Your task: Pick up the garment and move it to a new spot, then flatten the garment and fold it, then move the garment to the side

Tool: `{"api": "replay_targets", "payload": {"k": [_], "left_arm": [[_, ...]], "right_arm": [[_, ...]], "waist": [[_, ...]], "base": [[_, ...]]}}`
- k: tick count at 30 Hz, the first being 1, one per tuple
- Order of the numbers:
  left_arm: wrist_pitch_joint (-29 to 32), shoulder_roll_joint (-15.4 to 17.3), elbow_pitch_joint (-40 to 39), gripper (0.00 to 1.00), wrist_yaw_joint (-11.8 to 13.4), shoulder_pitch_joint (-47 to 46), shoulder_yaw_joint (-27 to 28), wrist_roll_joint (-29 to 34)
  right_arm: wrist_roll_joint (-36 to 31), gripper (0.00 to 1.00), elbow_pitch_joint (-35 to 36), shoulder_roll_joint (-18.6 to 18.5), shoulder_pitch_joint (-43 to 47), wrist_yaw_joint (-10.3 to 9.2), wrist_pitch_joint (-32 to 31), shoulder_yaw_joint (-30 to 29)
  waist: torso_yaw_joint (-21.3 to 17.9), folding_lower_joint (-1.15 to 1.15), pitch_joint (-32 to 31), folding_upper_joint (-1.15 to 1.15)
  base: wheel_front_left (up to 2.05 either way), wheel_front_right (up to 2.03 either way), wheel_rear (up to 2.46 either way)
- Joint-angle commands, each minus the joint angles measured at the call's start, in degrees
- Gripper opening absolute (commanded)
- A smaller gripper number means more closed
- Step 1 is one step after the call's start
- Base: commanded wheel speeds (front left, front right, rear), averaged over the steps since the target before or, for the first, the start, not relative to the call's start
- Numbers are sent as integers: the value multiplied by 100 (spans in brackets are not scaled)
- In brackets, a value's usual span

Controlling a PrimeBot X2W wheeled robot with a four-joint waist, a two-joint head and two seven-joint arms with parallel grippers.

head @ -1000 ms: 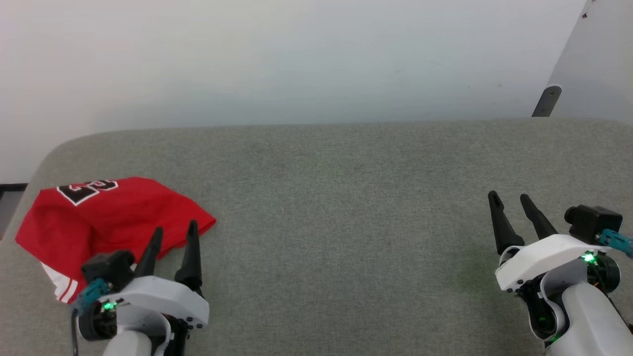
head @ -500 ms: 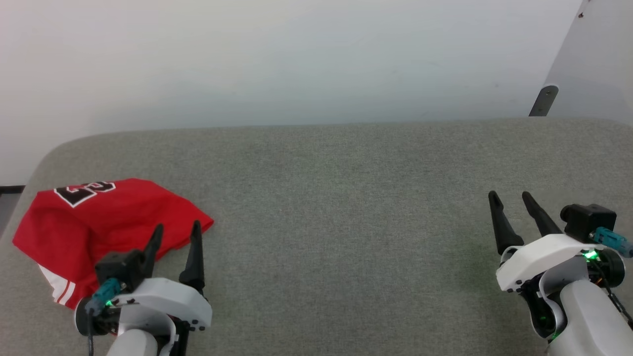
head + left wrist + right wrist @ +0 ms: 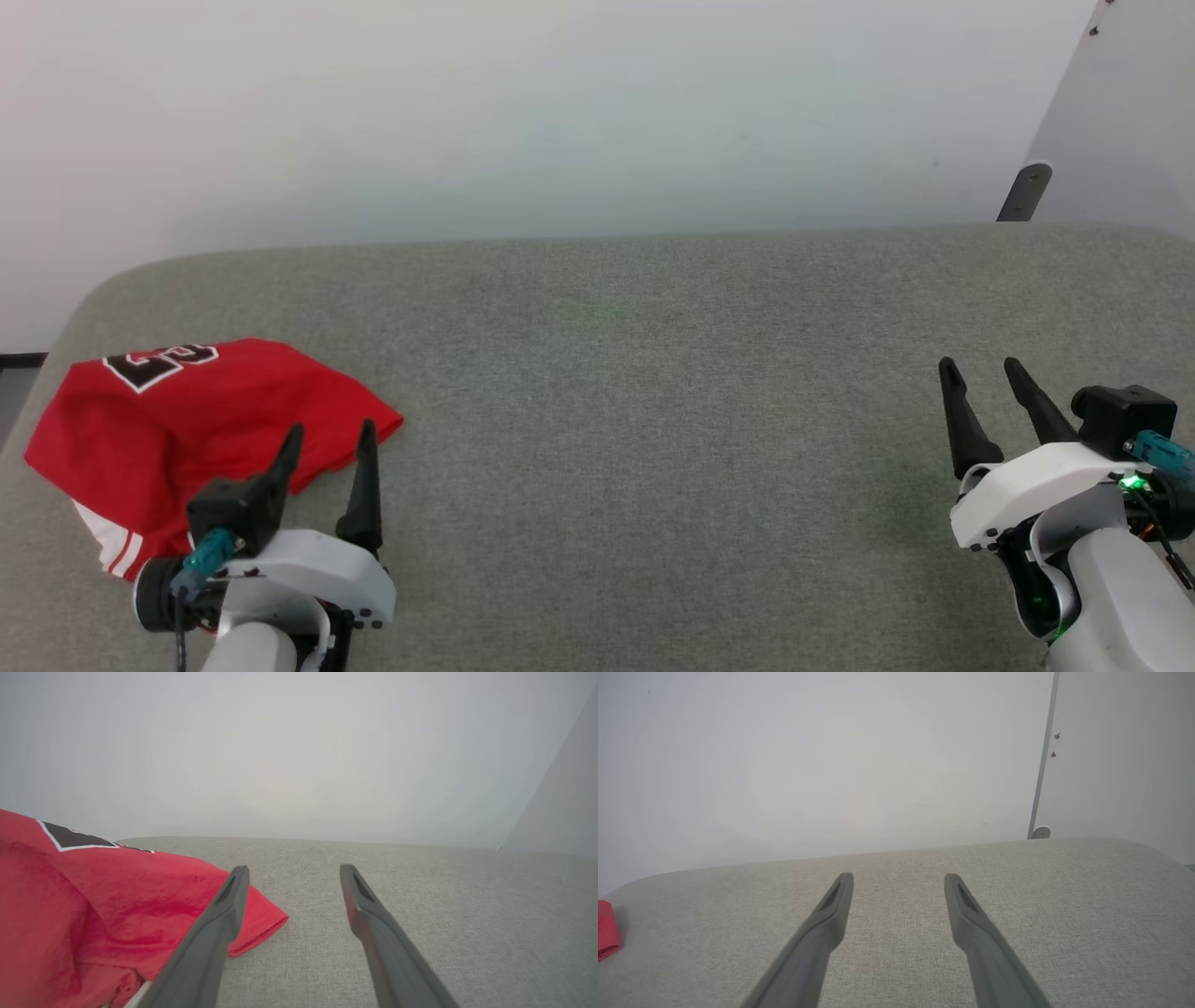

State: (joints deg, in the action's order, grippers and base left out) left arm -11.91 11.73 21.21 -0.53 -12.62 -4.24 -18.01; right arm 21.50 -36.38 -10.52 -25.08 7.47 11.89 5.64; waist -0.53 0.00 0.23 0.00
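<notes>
The garment (image 3: pixel 177 420) is lying bunched just ahead and left of the left claw (image 3: pixel 331 427), whose jaws are standing wide and gripping nothing. Pick-up is looking like the step in hand. The left claw should be lowering onto the near red corner, pinching all layers, then lifting clear of the grey surface (image 3: pixel 653 420). The right claw (image 3: pixel 977 364) is hovering well apart, also wide and empty. Counting: one garment, two claws, one surface.

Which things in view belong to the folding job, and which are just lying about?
Job: red garment, left gripper, right gripper, grey padded surface under it.
Just there: white wall, small grey fitting at far right.
</notes>
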Motion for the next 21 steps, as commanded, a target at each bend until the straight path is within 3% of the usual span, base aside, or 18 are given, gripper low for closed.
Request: {"api": "replay_targets", "payload": {"k": [1, 21], "left_arm": [[-51, -1, 13, 100, -45, -82, 23, 116], [-269, -187, 477, 100, -442, -222, 342, 760]], "right_arm": [[-64, 100, -1, -17, -27, 3, 51, -16], [-279, 100, 157, -67, 109, 4, 274, -42]], "waist": [[4, 0, -3, 0], [36, 0, -39, 0]], "base": [[0, 0, 0], [0, 0, 0]]}}
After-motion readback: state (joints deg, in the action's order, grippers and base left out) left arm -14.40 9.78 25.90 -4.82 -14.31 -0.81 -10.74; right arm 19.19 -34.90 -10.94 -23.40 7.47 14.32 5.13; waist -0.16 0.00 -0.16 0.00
